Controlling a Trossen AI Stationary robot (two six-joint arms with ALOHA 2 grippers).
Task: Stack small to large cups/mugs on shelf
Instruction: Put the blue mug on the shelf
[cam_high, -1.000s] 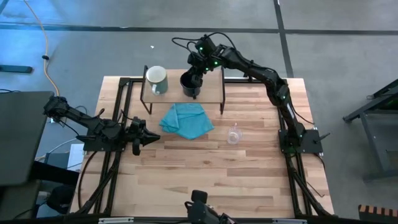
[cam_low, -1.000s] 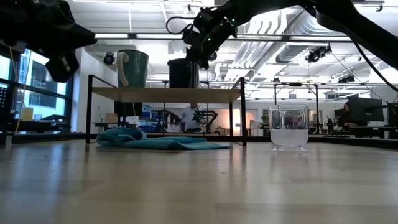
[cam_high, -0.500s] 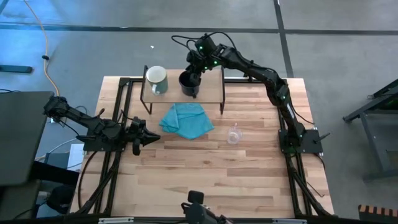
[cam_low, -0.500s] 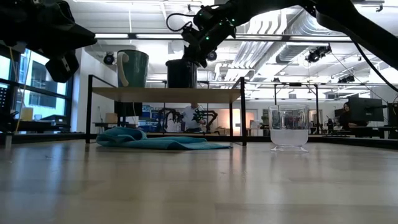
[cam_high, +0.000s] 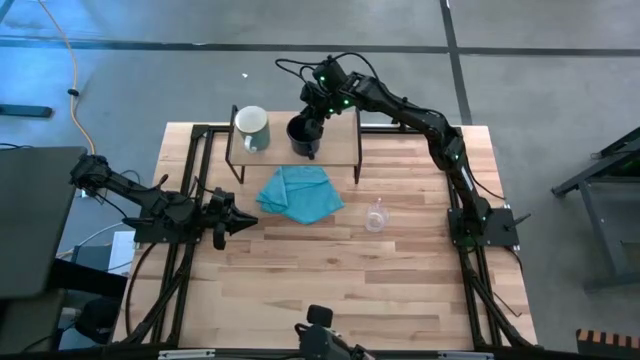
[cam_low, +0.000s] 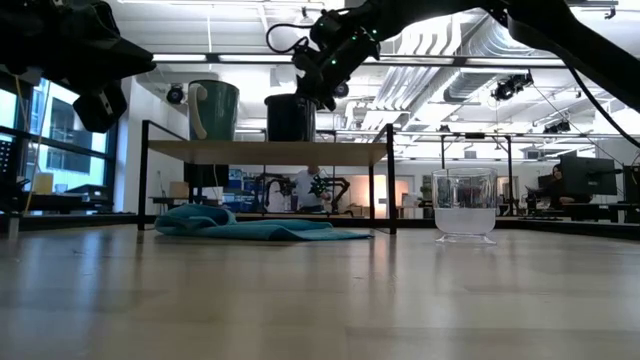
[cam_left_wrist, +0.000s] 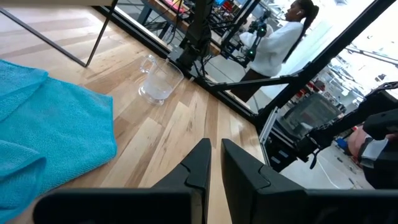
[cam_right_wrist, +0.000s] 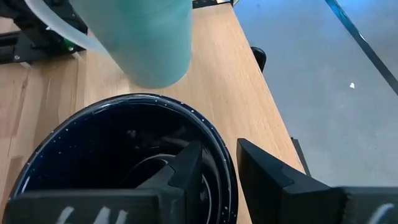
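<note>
Here the right gripper's (cam_high: 312, 118) fingers (cam_right_wrist: 180, 168) pinch the upright black mug's (cam_high: 302, 133) rim on the shelf (cam_high: 345, 137).

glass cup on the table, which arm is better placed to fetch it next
Probably the left. The left gripper hangs free and shut beside the teal cloth, facing the glass cup. The right gripper is shut on the black mug rim at the shelf.

black mug (cam_high: 302, 135), pale mug (cam_high: 252, 127) upright on shelf (cam_high: 340, 150).
</note>
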